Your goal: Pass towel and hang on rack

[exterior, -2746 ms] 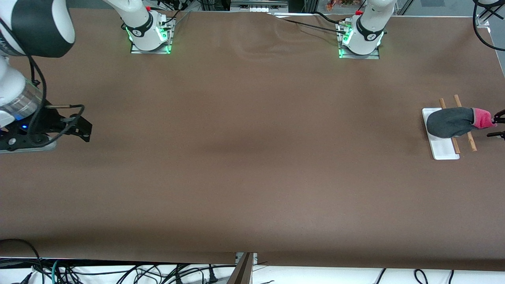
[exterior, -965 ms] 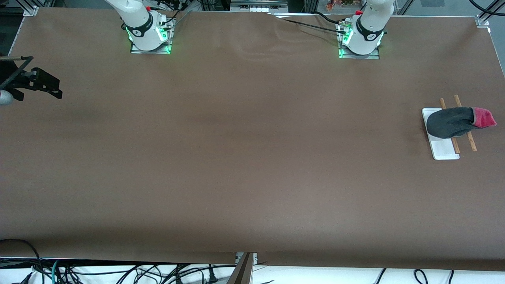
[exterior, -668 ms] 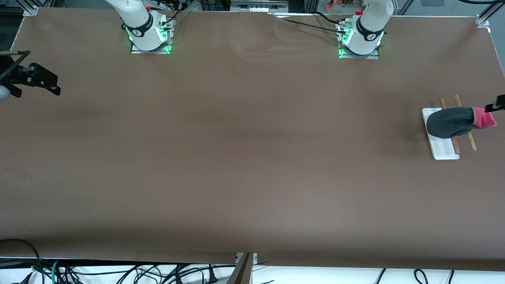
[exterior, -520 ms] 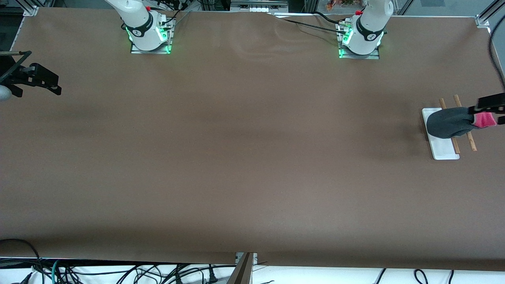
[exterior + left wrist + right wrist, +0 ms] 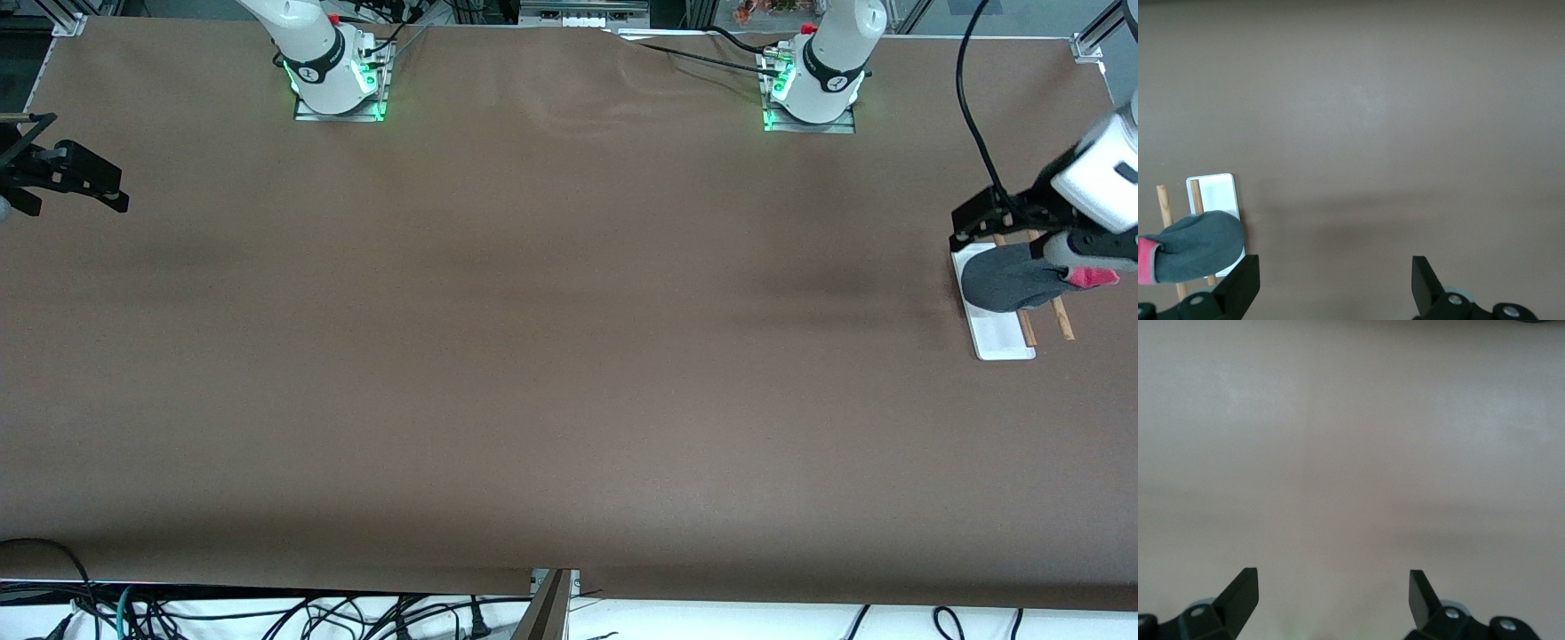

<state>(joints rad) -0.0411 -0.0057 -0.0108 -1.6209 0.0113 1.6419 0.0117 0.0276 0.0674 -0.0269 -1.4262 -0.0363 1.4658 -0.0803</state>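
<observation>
Since half a second ago, left pincer [image 5: 965, 233] advances over rack [image 5: 1003, 338], jaws open, empty. I see towel [image 5: 1009, 277] draped across its rods, at eight o'clock in my left wrist view. Right pincer [image 5: 107, 188] waits open.

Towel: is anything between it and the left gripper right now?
Nothing visible. The towel is draped over the rack rods at the left arm's end of the table. The left gripper is open above the rack, holding nothing. The right gripper waits open at the right arm's end.
</observation>
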